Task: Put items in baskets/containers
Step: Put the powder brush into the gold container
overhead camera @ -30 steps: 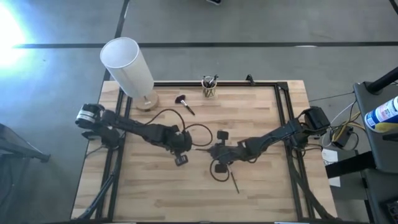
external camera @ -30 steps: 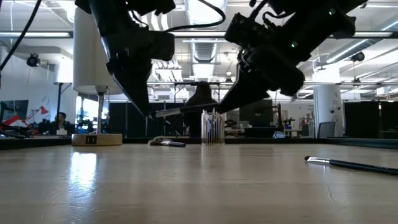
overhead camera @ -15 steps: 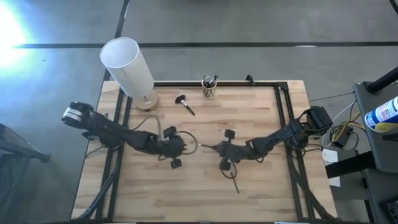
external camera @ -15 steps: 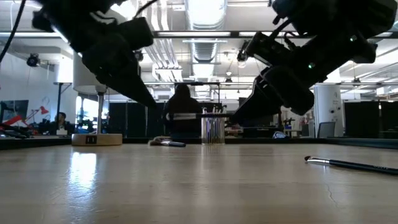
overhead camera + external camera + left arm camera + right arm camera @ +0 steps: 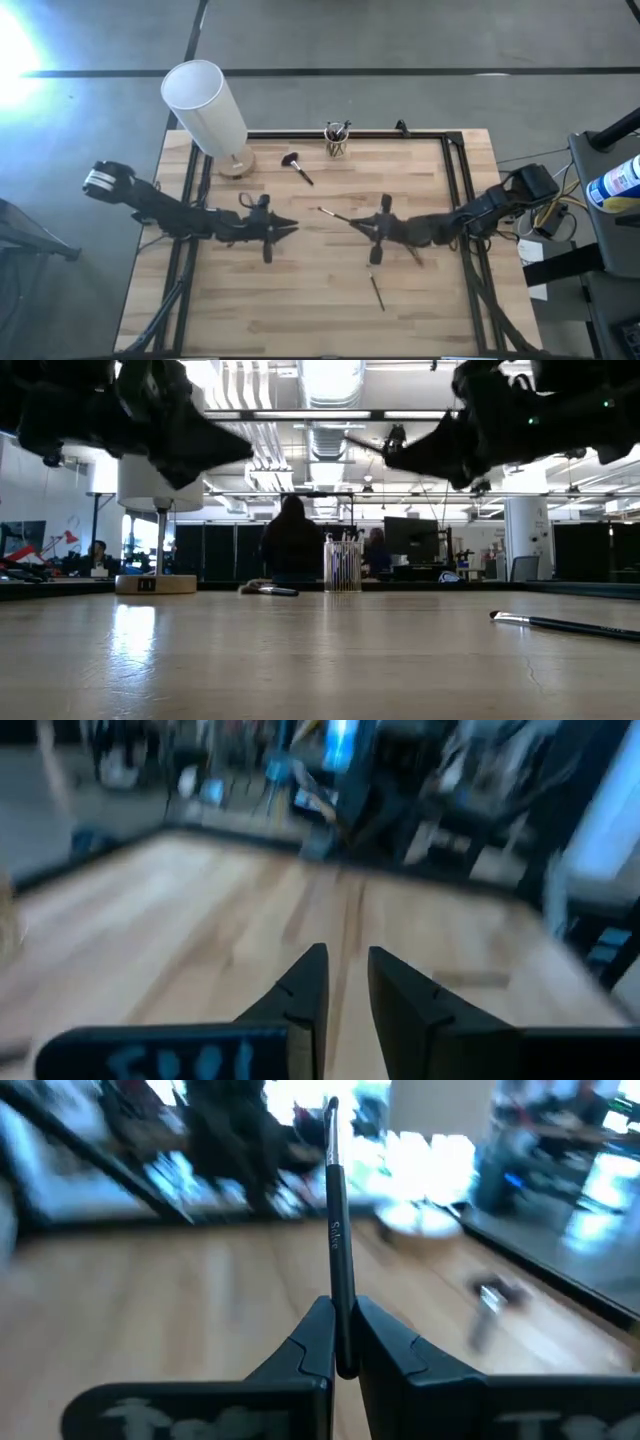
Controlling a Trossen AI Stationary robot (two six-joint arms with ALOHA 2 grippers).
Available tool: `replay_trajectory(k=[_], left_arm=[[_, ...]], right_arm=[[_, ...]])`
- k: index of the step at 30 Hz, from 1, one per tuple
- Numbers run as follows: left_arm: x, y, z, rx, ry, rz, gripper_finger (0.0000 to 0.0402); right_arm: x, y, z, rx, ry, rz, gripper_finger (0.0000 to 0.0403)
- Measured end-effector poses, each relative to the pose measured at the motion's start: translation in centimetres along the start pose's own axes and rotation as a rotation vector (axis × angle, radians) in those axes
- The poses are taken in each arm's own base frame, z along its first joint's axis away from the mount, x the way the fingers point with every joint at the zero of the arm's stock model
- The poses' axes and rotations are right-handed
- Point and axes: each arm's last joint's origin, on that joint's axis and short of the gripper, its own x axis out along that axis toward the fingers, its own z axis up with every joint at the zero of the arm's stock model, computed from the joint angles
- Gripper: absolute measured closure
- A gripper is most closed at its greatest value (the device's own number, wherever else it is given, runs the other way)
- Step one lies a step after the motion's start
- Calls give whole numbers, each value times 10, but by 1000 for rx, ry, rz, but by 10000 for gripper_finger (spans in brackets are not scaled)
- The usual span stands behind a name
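Observation:
My right gripper hangs above the table's middle, shut on a thin dark brush that sticks out toward the left arm. My left gripper faces it from the left, a short way from the brush's free tip, and is open with a narrow gap and nothing in it. The clear glass cup stands at the far edge with several brushes upright in it. A bushy-headed brush lies flat left of the cup. Another thin brush lies flat near the table's middle front. My right gripper pinches the brush's dark handle near one end between its two fingers. The fingers come level from the table's right and lie along the brush. The brush is lifted clear and points on past the fingertips toward the left, its tip free.
A big white cylinder on a round base stands at the far left corner. A dark frame runs along the table's far edge and sides. In the low view the flat brush lies at the right; people show in the room beyond.
Both grippers have risen from just above the table and tipped from pointing down to level. The left one has hardly moved across the table, the right one has drawn back toward the right edge. The brush has gone up with the right gripper and now stands apart from the left one.

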Motion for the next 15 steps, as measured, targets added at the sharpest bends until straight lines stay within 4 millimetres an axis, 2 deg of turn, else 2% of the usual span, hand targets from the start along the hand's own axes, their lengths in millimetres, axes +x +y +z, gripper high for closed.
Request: replay_trajectory(k=[6,13,15], left_arm=[[11,-3,15,3,-236,-154,335],[46,-9,29,51,-316,-228,335],[54,-14,35,76,-345,-245,335]], right_arm=[[5,-8,8,103,-215,153,384],[30,3,19,72,-268,202,384],[32,4,20,68,-267,203,384]])
